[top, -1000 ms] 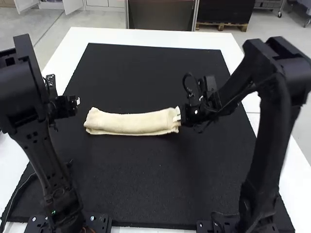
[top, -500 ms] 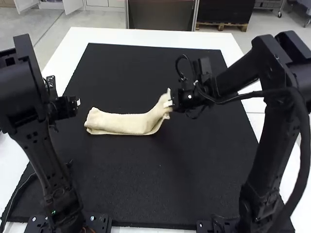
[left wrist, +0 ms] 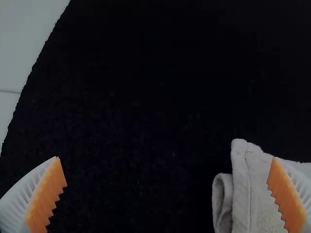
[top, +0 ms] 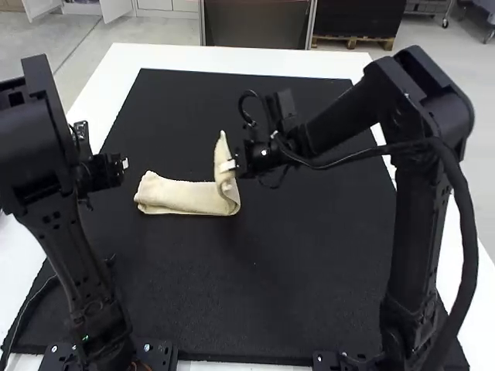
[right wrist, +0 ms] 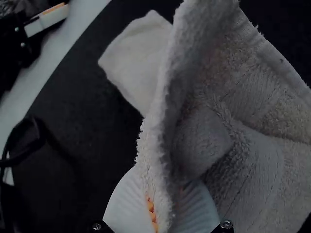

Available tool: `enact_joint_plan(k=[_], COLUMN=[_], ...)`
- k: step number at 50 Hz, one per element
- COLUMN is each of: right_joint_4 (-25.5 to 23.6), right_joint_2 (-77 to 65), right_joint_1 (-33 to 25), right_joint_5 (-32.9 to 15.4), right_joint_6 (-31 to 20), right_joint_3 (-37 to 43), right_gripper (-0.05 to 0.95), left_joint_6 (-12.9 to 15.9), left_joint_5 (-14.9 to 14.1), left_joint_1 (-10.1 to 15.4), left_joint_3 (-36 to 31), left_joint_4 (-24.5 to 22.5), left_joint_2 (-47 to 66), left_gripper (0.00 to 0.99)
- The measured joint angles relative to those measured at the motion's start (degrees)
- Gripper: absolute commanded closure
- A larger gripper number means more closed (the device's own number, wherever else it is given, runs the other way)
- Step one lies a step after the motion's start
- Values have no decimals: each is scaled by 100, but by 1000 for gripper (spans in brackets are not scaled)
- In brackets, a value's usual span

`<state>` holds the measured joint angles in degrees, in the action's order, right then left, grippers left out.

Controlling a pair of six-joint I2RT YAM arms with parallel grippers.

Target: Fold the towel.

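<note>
Your right tool (top: 228, 165) pinches raised end of towel (top: 182, 197), swung from 3 o'clock toward 9 above black mat (top: 309, 301); crosswise fold looks half-made. Your left tool (top: 124, 162), fingers spread, sits at towel's 10 o'clock.

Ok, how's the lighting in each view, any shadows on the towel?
High view: bright, the pale towel standing out from the black mat; left wrist view: dim, the mat almost featureless; right wrist view: dim too, with dark shadow in the towel's folds.
</note>
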<state>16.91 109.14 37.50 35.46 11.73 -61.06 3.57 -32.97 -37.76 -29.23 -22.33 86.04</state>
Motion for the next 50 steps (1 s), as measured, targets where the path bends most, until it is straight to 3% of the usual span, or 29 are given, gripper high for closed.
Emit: enact_joint_plan(k=[34, 50], right_joint_4=[262, 343], right_joint_2=[1064, 1436], right_joint_1=[520, 592], right_joint_5=[83, 186], right_joint_6=[286, 339], right_joint_3=[-1266, -1633], right_gripper=[921, 921], left_joint_6=[-61, -197], left_joint_5=[0, 57], left_joint_1=[2, 293], left_joint_3=[234, 330], left_joint_4=[28, 28], left_joint_2=[-459, -584], left_gripper=[25, 25])
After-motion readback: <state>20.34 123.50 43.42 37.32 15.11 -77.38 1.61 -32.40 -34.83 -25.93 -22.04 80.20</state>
